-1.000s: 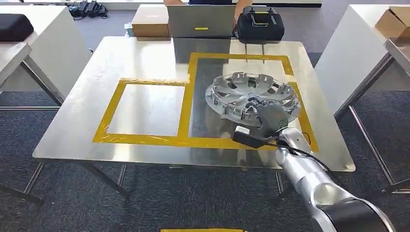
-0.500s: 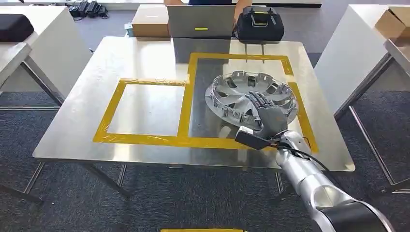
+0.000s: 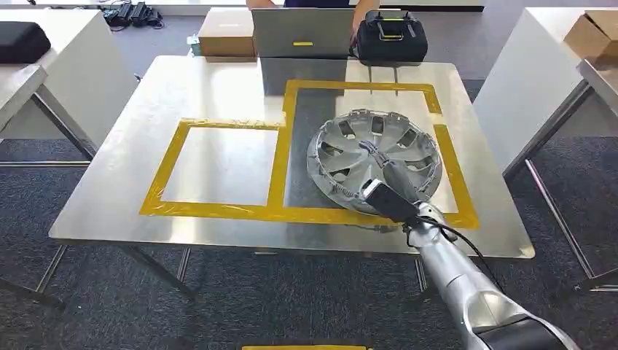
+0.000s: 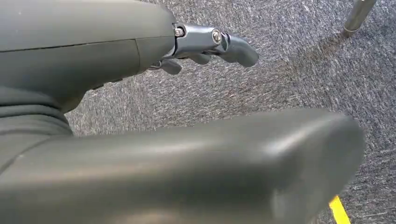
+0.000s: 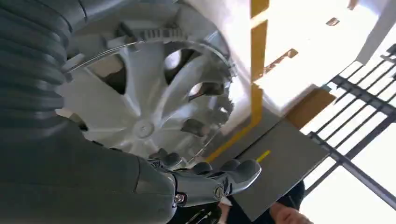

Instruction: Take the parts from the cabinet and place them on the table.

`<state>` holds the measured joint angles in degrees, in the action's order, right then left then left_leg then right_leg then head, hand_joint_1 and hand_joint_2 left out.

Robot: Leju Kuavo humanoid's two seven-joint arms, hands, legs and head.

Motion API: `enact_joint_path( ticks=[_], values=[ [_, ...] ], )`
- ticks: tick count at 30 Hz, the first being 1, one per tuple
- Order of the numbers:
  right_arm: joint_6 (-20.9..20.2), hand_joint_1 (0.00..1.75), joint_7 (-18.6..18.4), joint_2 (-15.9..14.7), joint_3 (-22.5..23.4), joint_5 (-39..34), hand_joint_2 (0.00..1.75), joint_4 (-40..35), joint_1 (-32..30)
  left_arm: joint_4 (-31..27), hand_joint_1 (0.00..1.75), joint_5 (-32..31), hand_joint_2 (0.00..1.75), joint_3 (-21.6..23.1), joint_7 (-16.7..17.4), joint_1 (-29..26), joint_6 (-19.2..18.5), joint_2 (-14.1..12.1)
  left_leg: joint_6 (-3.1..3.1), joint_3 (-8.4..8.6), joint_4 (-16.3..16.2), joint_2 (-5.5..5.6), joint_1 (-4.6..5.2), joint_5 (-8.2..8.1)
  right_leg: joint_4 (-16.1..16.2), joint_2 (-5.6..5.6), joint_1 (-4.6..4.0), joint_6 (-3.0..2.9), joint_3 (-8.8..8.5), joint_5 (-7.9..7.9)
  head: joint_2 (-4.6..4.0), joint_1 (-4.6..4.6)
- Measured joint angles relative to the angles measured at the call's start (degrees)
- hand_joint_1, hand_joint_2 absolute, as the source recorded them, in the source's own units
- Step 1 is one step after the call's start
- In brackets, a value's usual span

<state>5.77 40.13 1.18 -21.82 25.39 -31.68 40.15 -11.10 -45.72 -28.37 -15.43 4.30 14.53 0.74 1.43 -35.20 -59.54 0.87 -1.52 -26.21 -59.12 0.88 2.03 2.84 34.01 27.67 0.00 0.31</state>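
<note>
A silver hubcap (image 3: 342,149) lies hollow side up on the steel table (image 3: 218,95), inside the right-hand yellow tape rectangle (image 3: 290,131). My right hand (image 3: 390,179) reaches over its near rim, fingers stretched out flat toward the hub and closed around nothing. In the right wrist view the hubcap (image 5: 144,126) spreads out behind the straightened fingers (image 5: 229,175), which hover just off its spokes. My left hand (image 4: 140,51) hangs over grey carpet with its fingers (image 4: 224,43) loosely apart and nothing in it.
The left tape rectangle (image 3: 226,164) is bare. Along the table's far edge stand a cardboard box (image 3: 227,30), a laptop (image 3: 302,30) with a person behind it, and a black case (image 3: 390,35). White tables flank both sides.
My right hand held the hubcap's near rim with the part tilted. It has let go, the hubcap now lies flat, and the hand has stretched out over it.
</note>
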Motion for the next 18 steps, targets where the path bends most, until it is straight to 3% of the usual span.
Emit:
enact_joint_path(
  ticks=[7,11,18],
  values=[
    [-4.53,0.0,0.0,-1.31,-9.8,-13.29,1.75,-10.46,-1.61,0.02,0.0,0.37,0.0,-0.46,-0.52,-0.3,0.13,0.0,0.01,0.02,0.0,-0.02,-0.01,0.0,-0.01,0.02,0.0,0.0,0.0,0.0,0.0,0.0],
    [-7.25,0.0,0.0,-2.66,-12.84,-19.77,1.75,-17.43,-3.47,0.02,0.0,0.61,0.0,-1.16,-0.57,-0.4,0.37,0.0,0.01,0.03,0.0,-0.01,-0.01,0.0,0.0,0.01,0.0,0.0,-0.01,0.0,0.0,-0.02],
    [-5.0,0.0,0.0,-4.94,-14.4,-21.61,1.75,-27.62,-8.76,0.04,0.0,1.22,0.0,-2.6,-0.57,-0.95,0.61,0.0,-0.02,0.03,-0.01,0.01,0.01,-0.02,0.06,0.0,0.02,0.0,-0.04,0.0,0.0,-0.02]
  ],
)
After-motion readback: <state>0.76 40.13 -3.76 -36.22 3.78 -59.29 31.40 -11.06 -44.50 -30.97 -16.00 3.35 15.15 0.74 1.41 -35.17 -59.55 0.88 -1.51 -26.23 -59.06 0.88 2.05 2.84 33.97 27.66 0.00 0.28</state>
